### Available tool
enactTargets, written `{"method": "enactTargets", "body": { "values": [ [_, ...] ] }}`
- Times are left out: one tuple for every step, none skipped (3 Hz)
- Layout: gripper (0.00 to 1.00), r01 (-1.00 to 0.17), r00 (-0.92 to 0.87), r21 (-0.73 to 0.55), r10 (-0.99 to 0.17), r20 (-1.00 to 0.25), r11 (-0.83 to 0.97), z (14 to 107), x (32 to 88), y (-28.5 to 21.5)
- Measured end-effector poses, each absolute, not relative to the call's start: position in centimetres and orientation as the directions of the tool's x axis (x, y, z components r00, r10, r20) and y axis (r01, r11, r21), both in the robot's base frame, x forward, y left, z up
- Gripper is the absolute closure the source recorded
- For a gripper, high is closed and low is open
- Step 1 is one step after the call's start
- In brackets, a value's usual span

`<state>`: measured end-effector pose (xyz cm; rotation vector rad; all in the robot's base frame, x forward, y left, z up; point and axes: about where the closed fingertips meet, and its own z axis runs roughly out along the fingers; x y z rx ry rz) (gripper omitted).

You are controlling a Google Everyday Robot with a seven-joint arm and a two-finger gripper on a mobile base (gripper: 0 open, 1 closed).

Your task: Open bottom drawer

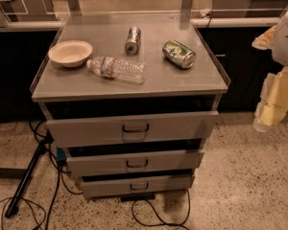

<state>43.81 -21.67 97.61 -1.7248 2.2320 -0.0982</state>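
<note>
Three drawers are showing, bottom drawer (137, 186) lowest. One bowl (70, 53), one bottle (117, 69), a silver can (133, 40) and a green can (179, 54) are lying on the desk (182, 83). The end effector (268, 115) is hovering right, and it is open.

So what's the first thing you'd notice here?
Probably the grey cabinet in the middle, its top holding a cream bowl, a plastic bottle lying down, a silver can and a green can, both tipped over. The bottom drawer is the smallest of three, down near the floor. The robot's gripper hangs at the right edge, away from the cabinet.
</note>
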Motion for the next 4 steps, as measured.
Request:
{"method": "enactTargets", "body": {
  "values": [
    [0.00,-0.929,-0.222,-0.250,-0.953,-0.208,0.271,97.7,43.8,-21.6],
    [0.00,-0.942,-0.214,-0.207,-0.949,-0.231,0.263,91.6,43.2,-21.0],
    [0.00,-0.942,-0.214,-0.207,-0.949,-0.231,0.263,91.6,43.2,-21.0],
    [0.00,-0.947,-0.214,-0.184,-0.945,-0.248,0.263,89.9,42.7,-20.4]
  ]
}}
